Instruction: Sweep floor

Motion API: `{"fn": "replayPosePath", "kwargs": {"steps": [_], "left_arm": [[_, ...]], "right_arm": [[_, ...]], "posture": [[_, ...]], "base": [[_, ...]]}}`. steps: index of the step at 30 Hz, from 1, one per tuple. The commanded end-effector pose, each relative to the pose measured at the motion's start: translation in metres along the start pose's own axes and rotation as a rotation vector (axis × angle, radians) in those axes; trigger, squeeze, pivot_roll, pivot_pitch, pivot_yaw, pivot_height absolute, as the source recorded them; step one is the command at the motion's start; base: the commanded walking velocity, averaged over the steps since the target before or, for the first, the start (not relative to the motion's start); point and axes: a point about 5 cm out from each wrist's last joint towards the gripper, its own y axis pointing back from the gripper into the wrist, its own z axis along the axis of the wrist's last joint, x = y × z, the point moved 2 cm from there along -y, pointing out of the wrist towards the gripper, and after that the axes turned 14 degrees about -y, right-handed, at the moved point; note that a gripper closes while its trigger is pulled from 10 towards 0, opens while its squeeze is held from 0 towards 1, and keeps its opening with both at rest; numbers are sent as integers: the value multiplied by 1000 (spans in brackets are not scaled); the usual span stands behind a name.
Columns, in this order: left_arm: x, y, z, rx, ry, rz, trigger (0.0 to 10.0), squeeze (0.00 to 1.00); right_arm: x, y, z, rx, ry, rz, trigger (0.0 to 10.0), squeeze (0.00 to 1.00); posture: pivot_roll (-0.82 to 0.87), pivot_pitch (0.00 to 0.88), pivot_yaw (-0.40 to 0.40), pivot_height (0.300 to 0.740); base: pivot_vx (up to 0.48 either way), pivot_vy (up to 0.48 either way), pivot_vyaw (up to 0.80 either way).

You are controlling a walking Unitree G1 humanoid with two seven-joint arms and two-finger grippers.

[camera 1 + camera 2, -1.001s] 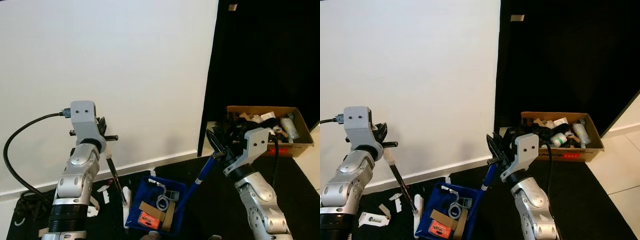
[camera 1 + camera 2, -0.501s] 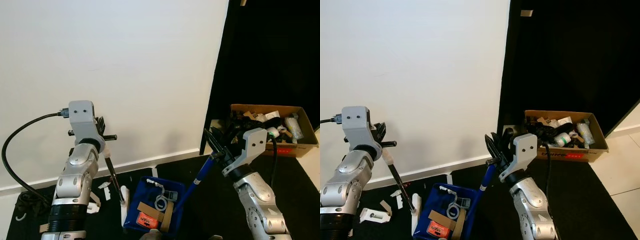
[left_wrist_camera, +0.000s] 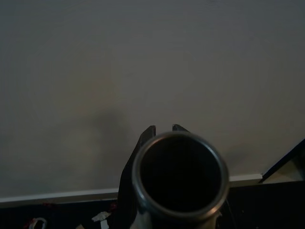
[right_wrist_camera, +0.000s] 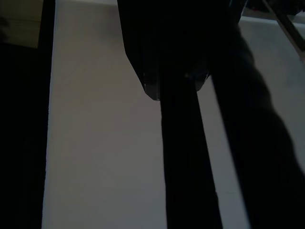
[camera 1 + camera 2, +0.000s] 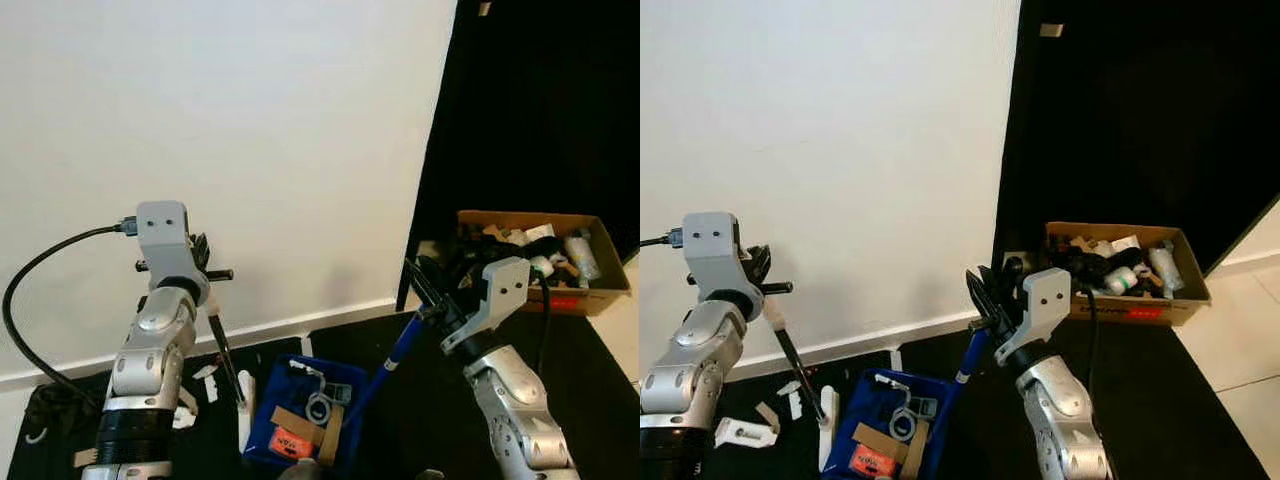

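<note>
I see the blue dustpan (image 5: 300,425) sitting on the dark floor (image 5: 590,380), low down between my two arms. It has bits of trash in it: brown cardboard strips, a white ring and an orange piece. Its blue handle (image 5: 398,352) slants up toward my right side.

My right gripper (image 5: 428,296) is up at the top end of that handle, and its black fingers are closed around it. In the right wrist view the handle is a dark bar running between the dark fingers (image 4: 167,57).

My left gripper (image 5: 203,262) is raised near the white wall (image 5: 250,150). Its fingers are pinched on the top of the brush handle (image 5: 226,355), a thin black stick that leans down to the floor just beside the dustpan. At the bottom is the white brush head (image 5: 243,420), close to the dustpan's left edge. In the left wrist view I look straight down the open round end of the stick (image 3: 180,176), with the black fingertips (image 3: 148,131) on each side of it.

Some white paper scraps (image 5: 740,432) lie on the floor to the left of the brush.

Far off to the right, by the black wall (image 5: 540,100), there is a cardboard box (image 5: 530,262) full of junk.
</note>
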Motion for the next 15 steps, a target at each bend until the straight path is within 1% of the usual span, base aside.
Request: {"fn": "replayPosePath", "kwargs": {"steps": [1, 15], "left_arm": [[1, 0, -1, 0, -9, 14, 10000, 0], [2, 1, -2, 3, -7, 19, 10000, 0]], "right_arm": [[4, 0, 7, -34, -7, 19, 10000, 0], [4, 0, 7, -32, -7, 22, 10000, 0]], "posture": [[13, 180, 118, 740], [13, 180, 118, 740]], "base": [[244, -412, 0], [264, -398, 0]]}}
